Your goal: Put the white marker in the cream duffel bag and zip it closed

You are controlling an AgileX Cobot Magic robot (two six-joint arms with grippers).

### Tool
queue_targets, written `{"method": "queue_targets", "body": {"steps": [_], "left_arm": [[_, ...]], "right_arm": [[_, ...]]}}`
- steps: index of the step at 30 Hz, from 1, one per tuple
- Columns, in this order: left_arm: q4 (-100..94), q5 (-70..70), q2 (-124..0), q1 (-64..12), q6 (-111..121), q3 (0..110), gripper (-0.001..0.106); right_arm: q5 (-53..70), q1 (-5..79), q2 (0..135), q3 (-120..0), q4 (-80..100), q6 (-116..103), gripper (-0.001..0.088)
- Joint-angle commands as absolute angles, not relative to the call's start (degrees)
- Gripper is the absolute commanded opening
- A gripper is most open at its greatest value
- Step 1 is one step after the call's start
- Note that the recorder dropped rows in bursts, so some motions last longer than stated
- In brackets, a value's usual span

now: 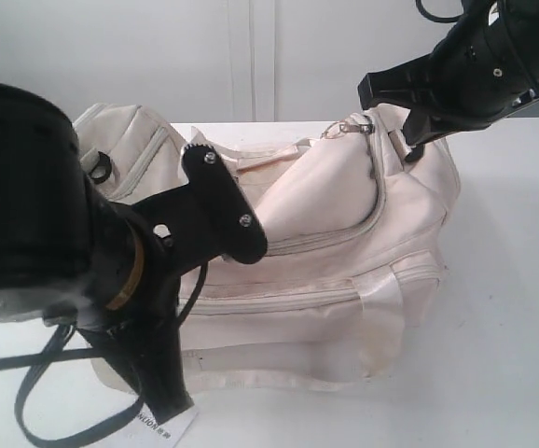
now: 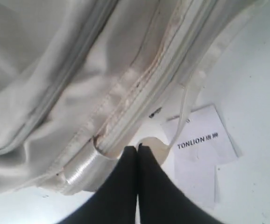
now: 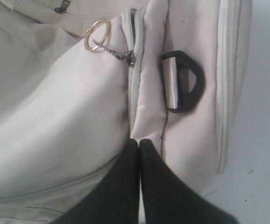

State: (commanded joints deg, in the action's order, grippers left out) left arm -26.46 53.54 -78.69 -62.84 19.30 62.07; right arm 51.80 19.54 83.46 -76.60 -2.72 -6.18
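Right pincer (image 3: 138, 142) first: its two black fingers are clenched flat together. The tips press on the end panel of the large, soft cream fabric duffel bag (image 1: 325, 187), between the top zip track and the black plastic D-ring (image 3: 191, 84). I cannot tell whether any cloth is nipped between them. Left pincer (image 2: 137, 148) is clenched too, at the bag's lower edge beside a shiny cream webbing strap (image 2: 86, 169) and near the white paper tag printed TONLION (image 2: 202, 147); it grips nothing. The bag lies on the white desk (image 1: 512, 327). The slim white marker with the black cap shows in none of my views, so I cannot confirm it is inside. I judge that I am on the zipping step. The metal zip slider (image 3: 130, 58) sits just up the track from my right tips, its small gold-coloured ring pull (image 3: 97, 31) flopped to one side. To do this well I would release the right pincer, take the ring itself rather than fabric, close on it squarely, and draw along the curve of the track, not across it, while the left side pins the bag so the cloth cannot bunch ahead of the slider.
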Motion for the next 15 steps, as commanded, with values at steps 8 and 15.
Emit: {"method": "queue_targets", "body": {"steps": [8,15], "left_arm": [[-10.7,53.7,-76.2,-48.0,11.8,62.1,0.000],[-7.0,58.5,-71.3,-38.2,10.3,61.7,0.000]], "right_arm": [[51.8,19.5,83.5,-76.6,-2.7,-6.2,0.0000],[51.3,19.5,83.5,-76.6,-2.7,-6.2,0.0000]]}}
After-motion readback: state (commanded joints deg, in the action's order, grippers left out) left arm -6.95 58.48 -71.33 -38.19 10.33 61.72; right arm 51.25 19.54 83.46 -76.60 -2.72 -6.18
